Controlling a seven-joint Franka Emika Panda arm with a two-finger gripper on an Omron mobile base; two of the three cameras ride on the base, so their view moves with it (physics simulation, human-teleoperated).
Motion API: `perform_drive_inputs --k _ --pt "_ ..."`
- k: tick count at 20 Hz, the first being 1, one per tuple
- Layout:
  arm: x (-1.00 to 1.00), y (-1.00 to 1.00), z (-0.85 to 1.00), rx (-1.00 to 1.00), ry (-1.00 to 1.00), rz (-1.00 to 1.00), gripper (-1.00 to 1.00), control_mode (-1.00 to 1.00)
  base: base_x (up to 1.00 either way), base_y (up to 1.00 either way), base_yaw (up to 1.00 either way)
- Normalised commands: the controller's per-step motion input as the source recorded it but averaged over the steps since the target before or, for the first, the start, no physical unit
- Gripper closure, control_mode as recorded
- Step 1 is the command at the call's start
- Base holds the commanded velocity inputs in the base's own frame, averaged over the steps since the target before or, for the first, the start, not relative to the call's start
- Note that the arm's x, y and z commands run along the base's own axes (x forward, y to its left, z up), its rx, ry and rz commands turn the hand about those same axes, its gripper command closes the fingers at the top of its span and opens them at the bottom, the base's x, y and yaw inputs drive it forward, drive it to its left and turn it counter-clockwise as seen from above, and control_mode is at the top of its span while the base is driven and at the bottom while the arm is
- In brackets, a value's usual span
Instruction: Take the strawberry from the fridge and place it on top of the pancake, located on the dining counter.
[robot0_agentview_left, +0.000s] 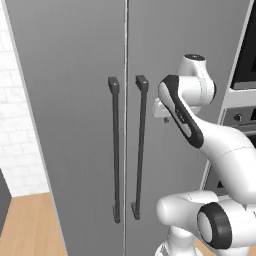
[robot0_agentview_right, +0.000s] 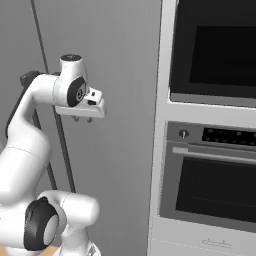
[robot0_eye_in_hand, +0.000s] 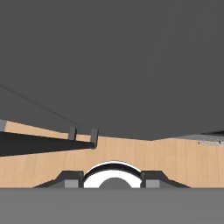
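Note:
The fridge (robot0_agentview_left: 75, 100) stands right in front of me with both grey doors closed, and its two dark bar handles (robot0_agentview_left: 116, 150) run side by side down the middle. My gripper (robot0_agentview_left: 166, 119) hangs close to the right door, just right of the right handle near its top, pointing down. Seen from the right base camera, the gripper (robot0_agentview_right: 83, 119) has short fingers set apart with nothing between them. The hand view looks down along the fridge (robot0_eye_in_hand: 113, 65) front to the handles' lower ends (robot0_eye_in_hand: 93, 136), and the gripper (robot0_eye_in_hand: 112, 179) is open and empty. The strawberry, the pancake and the dining counter are out of view.
A black-glass wall oven (robot0_agentview_right: 215, 50) with a second oven (robot0_agentview_right: 210, 185) below it stands directly right of the fridge. A white brick wall (robot0_agentview_left: 15, 125) lies to the left. Wooden floor (robot0_agentview_left: 30, 225) runs below.

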Motion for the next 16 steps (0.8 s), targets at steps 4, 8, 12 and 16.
perform_drive_inputs --k 4,8,12,16 --pt "0.00 0.00 0.00 0.00 0.00 0.00 -1.00 1.00 -0.27 0.00 0.00" --pt "0.00 0.00 0.00 0.00 0.00 0.00 -1.00 1.00 -0.90 0.18 0.00" --pt "0.00 0.00 0.00 0.00 0.00 0.00 -1.00 1.00 -0.33 0.55 0.00" --pt "0.00 0.00 0.00 0.00 0.00 0.00 -1.00 1.00 0.00 0.66 0.00"
